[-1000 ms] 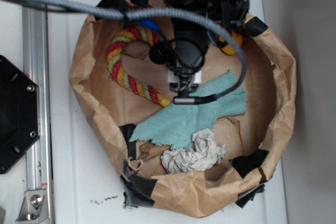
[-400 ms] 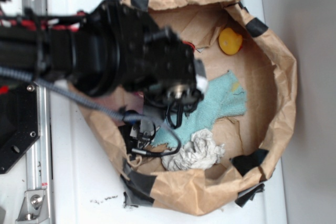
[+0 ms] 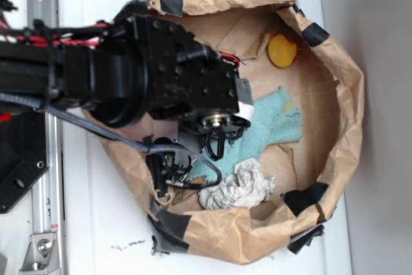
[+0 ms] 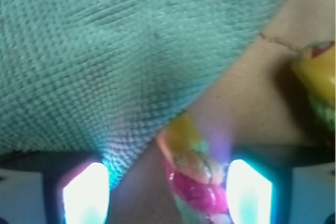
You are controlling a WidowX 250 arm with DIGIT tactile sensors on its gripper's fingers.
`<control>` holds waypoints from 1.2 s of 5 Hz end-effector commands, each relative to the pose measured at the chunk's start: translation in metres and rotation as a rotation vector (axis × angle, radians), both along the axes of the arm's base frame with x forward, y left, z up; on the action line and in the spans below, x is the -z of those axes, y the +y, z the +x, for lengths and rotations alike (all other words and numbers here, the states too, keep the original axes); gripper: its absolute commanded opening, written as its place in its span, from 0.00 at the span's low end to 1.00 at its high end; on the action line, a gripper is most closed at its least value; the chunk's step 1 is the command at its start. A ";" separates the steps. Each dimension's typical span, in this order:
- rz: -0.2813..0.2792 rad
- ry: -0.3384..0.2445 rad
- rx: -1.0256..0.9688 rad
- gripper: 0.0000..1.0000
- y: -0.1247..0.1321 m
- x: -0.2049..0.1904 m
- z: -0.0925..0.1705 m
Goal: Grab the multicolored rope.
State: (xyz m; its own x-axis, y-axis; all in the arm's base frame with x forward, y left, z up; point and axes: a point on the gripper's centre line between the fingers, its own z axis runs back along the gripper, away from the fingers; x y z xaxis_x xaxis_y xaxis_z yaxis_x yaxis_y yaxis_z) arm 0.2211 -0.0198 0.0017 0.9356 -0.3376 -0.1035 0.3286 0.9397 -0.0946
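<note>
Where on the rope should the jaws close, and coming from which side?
Judging by the wrist view, grip the rope on the twisted stretch just behind its yellow end, straight down. That end already lies between the open jaws, beside the cloth edge, so keep clear of the cloth.

One rope, one cloth and a few extras inside a single paper basket

On the white table [image 3: 96, 223] sits one brown paper basket [image 3: 347, 94] holding one teal cloth [image 3: 277, 123], one crumpled grey-white wad [image 3: 241, 188] and one yellow-orange ball [image 3: 282, 50]; one black robot arm [image 3: 129, 75] reaches over it, and the wrist view shows one multicolored rope [image 4: 191, 174], two yellow-capped ends visible.
</note>
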 end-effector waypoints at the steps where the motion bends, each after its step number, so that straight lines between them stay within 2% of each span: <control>1: 0.020 0.001 0.050 0.00 -0.018 0.002 -0.026; 2: 0.048 -0.038 0.068 0.00 -0.016 -0.011 -0.023; 3: 0.040 -0.083 0.075 0.00 -0.014 -0.029 -0.020; 4: 0.035 -0.101 0.084 0.00 -0.014 -0.036 -0.017; 5: 0.062 -0.123 0.077 0.00 -0.013 -0.046 -0.013; 6: 0.124 -0.212 -0.034 0.00 0.008 -0.096 0.005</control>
State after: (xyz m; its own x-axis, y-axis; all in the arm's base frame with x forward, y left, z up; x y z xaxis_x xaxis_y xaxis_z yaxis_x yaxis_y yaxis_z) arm 0.2249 -0.0087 0.0868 0.9479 -0.3185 0.0081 0.3172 0.9459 0.0688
